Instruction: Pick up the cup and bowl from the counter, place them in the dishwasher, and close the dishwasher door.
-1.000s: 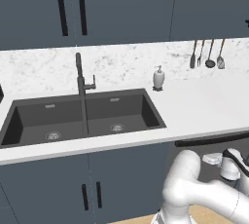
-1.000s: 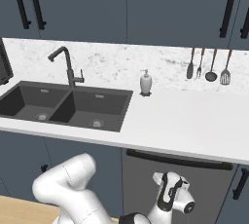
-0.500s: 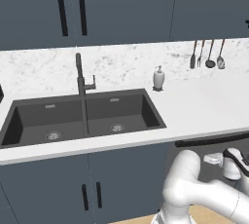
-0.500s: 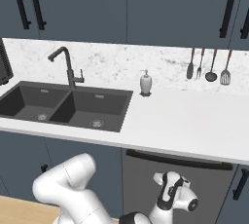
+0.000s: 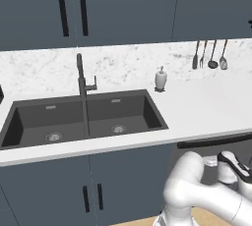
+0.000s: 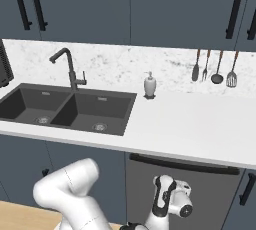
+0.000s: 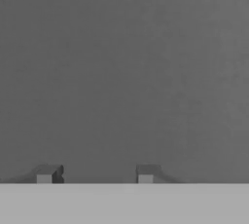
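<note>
At nine o'clock on the counter (image 6: pixel 200 124) we see the double sink (image 6: pixel 65 109), both basins bare apart from their drains. At twelve stands a soap bottle (image 6: pixel 150 85); at two, utensils (image 6: pixel 215 68) hang on the backsplash. At five o'clock the door (image 6: pixel 185 189) is upright under the worktop, looking shut or nearly so, so the dishwasher's contents are hidden. Our gripper (image 7: pixel 96 175) faces the panel close up, jaws partly apart, holding nothing. We judge a flat, square push best, checking the top edge seats flush.
</note>
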Tool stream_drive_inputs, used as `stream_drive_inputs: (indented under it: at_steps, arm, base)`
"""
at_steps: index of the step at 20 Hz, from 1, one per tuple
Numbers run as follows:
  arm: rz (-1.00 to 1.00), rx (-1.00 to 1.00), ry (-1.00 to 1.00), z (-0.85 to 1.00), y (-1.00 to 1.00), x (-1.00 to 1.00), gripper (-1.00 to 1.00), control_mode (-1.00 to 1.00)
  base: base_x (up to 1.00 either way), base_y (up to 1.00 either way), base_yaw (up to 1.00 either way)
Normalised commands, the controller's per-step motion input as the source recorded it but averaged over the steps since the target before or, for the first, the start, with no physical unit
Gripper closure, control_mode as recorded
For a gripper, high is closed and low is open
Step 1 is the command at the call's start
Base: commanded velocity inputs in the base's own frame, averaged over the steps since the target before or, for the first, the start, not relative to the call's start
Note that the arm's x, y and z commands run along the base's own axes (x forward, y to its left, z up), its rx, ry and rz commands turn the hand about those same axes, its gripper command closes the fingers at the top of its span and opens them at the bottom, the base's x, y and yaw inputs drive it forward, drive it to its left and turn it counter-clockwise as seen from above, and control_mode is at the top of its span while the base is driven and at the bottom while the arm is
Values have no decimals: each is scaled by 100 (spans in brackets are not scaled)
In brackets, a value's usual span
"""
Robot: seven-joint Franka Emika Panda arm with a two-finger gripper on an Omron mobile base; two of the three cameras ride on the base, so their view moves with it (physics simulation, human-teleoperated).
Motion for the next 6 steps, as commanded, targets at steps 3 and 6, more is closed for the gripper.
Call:
stream_drive_inputs:
  at_steps: [3,6]
  arm:
    - [-20,-10,-7,30,47,54,-100,-100]
    - [-12,-7,-16,76,19,41,-100,-100]
  base:
    - [0,0,0]
    - [0,0,0]
